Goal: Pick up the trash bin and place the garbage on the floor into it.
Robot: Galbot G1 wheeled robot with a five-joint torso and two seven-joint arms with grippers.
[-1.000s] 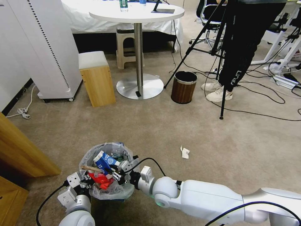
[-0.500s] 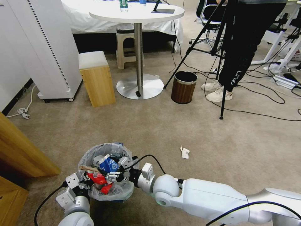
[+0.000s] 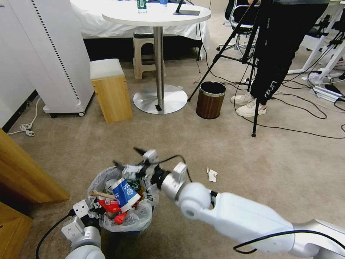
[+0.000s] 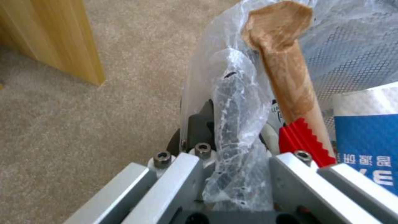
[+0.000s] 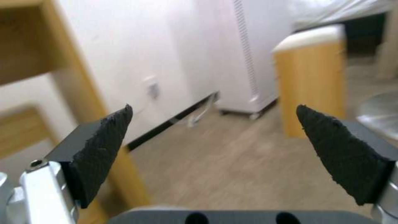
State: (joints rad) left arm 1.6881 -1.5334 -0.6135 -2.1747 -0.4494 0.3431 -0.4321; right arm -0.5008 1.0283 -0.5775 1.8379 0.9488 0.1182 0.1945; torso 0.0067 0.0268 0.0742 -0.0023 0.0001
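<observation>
While the trash bin [image 3: 120, 216] is clamped at its rim by the left gripper [image 3: 94, 213], the right gripper [image 3: 126, 158], fingers spread and empty, is nearer the crumpled tissue [image 3: 212, 175], lying rightward on the floor [image 3: 172, 144].

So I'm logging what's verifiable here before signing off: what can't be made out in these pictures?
- Trash bin base: head view, hidden by the bag and the left arm.
- Left gripper fingers: left wrist view, wrapped in bag plastic.
- Lower contents of the bin: covered by the blue-white carton and red wrapper.
- White scrap on the floor: too small to identify.
- Right gripper: head view, motion-blurred.
</observation>
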